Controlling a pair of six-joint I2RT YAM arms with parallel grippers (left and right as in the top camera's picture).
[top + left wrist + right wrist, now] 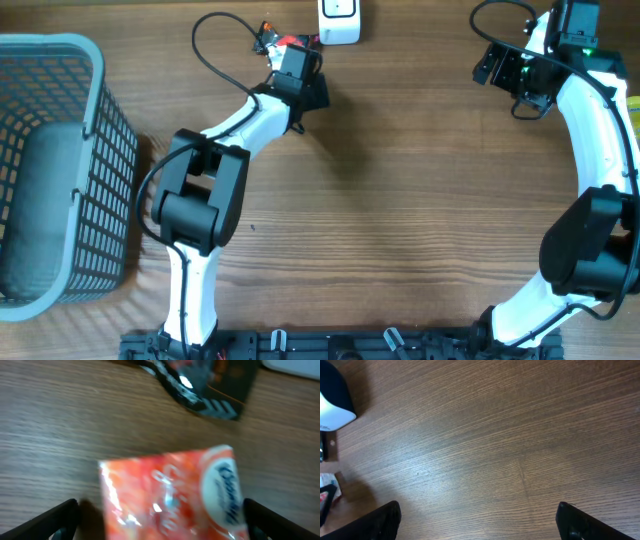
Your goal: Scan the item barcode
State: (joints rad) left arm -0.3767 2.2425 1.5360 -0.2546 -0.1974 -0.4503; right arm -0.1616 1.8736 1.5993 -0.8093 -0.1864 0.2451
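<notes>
Orange-red glossy packet [170,497] with a white oval logo fills the lower part of the left wrist view, blurred, lying flat on the brown wood-grain table [60,425]. Left gripper [160,527] hangs over it with its jaws spread wide, one black fingertip [55,520] showing at each lower corner and the packet in the gap between them; not clamped. At the lower left of that view the tip stands clear of the packet edge; at the lower right I cannot tell whether tip and packet touch. Just beyond the packet, toward the top of that view, sits a black glossy object [210,385] with orange markings, too blurred to identify. From overhead the left arm reaches to the far middle of the table, and the packet is hidden under its gripper, close beside the white box-shaped scanner [340,20] at the far edge, on the scanner's left. Right gripper [480,525] is at the far right of the table, well apart from packet and scanner, jaws likewise fully apart with bare wood between them. Its wrist view catches the scanner at upper left, dark on top and white below, and a bit of the packet at the left edge. Grey plastic mesh basket [60,160] stands at the left end of the table, well apart from both grippers
</notes>
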